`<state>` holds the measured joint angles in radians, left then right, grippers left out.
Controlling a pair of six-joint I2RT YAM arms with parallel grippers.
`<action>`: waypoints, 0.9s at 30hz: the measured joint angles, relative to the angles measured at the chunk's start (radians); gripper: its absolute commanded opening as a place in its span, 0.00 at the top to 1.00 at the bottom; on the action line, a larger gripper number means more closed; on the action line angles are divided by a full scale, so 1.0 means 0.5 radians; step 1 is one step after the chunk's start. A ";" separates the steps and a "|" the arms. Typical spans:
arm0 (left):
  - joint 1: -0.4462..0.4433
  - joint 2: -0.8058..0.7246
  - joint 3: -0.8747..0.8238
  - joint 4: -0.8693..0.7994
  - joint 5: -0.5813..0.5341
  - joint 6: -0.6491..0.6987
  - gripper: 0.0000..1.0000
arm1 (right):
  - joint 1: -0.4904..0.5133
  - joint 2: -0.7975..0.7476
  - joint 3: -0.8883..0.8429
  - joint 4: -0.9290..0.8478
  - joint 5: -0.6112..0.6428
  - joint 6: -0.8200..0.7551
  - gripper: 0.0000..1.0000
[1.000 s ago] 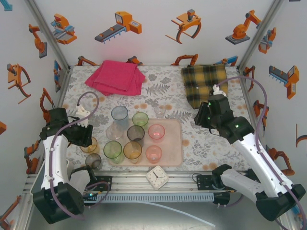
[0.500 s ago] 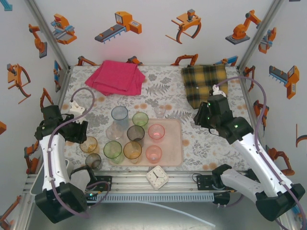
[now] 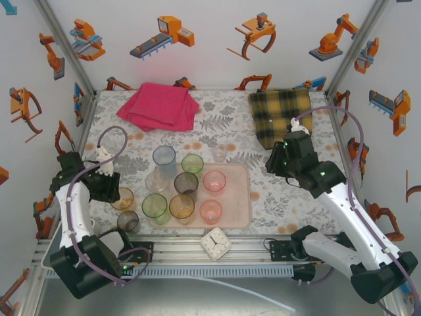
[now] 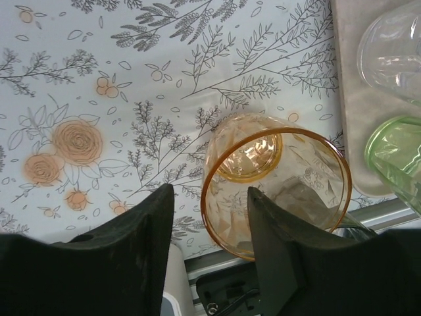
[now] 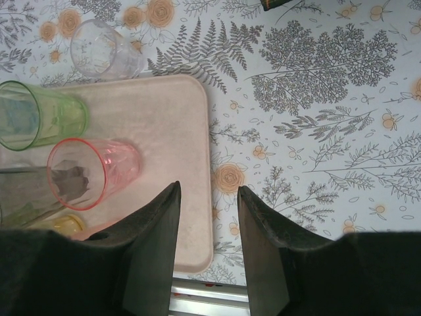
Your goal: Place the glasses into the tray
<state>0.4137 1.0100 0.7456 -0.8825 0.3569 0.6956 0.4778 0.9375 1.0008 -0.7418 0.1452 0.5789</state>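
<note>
While the left arm reaches over the floral tablecloth (image 3: 296, 197), the left gripper (image 4: 210, 192) hangs above an amber tumbler (image 4: 250, 155). This tumbler stands upright on the cloth, just left of the pale-pink tray (image 3: 238, 191). The jaws are parted and grip nothing. In the left wrist view one finger sits left of the rim with cloth showing between them, and the other overlaps the tumbler's mouth; whether it touches cannot be told. Nearer than that, also off the tray, stands a smoky grey tumbler (image 3: 128, 220). A pink folded cloth (image 3: 161, 105) lies at the far left.

The tray's left and middle hold upright glasses. They are a tall blue tumbler (image 3: 164, 158) at the far left corner, one clear, two green, one smoky, one amber and two pink; its right part is bare. A small white clock (image 3: 215, 242) rests on the near rail. A small clear tumbler (image 3: 219, 153) stands on the cloth just beyond the tray's far edge.

The right gripper (image 5: 208, 189) hovers over the cloth to the right of the tray, jaws apart and empty. Far right lies a yellow-and-black plaid cloth (image 3: 281, 115).
</note>
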 measured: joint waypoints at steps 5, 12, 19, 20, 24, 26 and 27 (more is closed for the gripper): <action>0.000 0.041 -0.050 0.046 0.013 0.007 0.65 | 0.000 0.023 0.000 0.002 -0.005 0.000 0.60; 0.000 0.066 -0.058 0.102 0.015 0.008 0.79 | 0.000 0.034 0.000 0.021 -0.009 0.000 0.60; 0.000 0.066 -0.056 0.105 0.027 -0.014 0.89 | 0.000 0.043 0.000 0.037 -0.019 0.000 0.60; 0.000 0.066 -0.055 0.106 0.031 -0.018 0.90 | 0.000 0.046 0.000 0.037 -0.023 0.000 0.60; 0.000 0.066 -0.047 0.105 0.045 -0.044 0.90 | 0.000 0.053 0.000 0.045 -0.037 0.000 0.60; 0.000 0.066 -0.028 0.104 0.048 -0.063 0.91 | 0.000 0.053 0.000 0.046 -0.039 0.000 0.60; 0.000 0.066 -0.017 0.103 0.050 -0.068 0.91 | 0.000 0.053 0.000 0.046 -0.041 0.000 0.60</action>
<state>0.4137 1.0431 0.7372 -0.8310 0.3817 0.6617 0.4778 0.9638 1.0008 -0.7189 0.1246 0.5789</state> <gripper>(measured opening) 0.121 0.402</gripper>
